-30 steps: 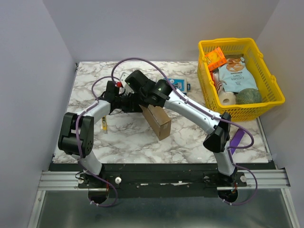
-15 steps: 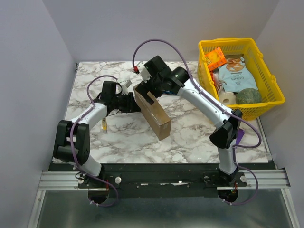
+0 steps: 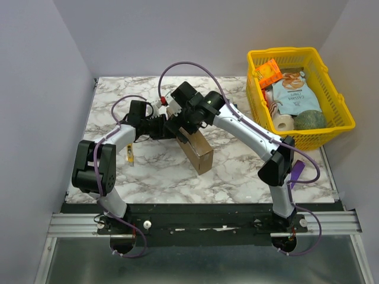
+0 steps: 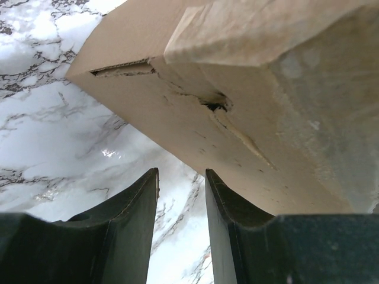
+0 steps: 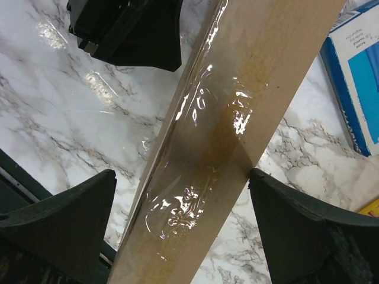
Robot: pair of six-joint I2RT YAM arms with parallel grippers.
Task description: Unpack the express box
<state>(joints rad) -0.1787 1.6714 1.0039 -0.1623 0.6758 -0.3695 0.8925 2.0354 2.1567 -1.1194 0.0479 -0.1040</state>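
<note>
Two grippers at the taped express box (image 3: 199, 151).
Left of the yellow basket (image 3: 331, 134), it stands on edge, clear tape (image 5: 204, 112) glossy along its top, one seam torn. The right gripper (image 5: 182, 174) straddles that top, spread wide; the left gripper (image 4: 181, 174) sits beside it, fingers (image 4: 131, 225) slightly parted, empty.

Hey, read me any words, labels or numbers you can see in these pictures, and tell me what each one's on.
Nothing reads clearly.
Brown box: no print showing, only clear tape.
Blue box: lines on its white label, too blurred.
Pale blue pouch in the yellow basket: lettering too small.
Orange packet: print too small.
</note>
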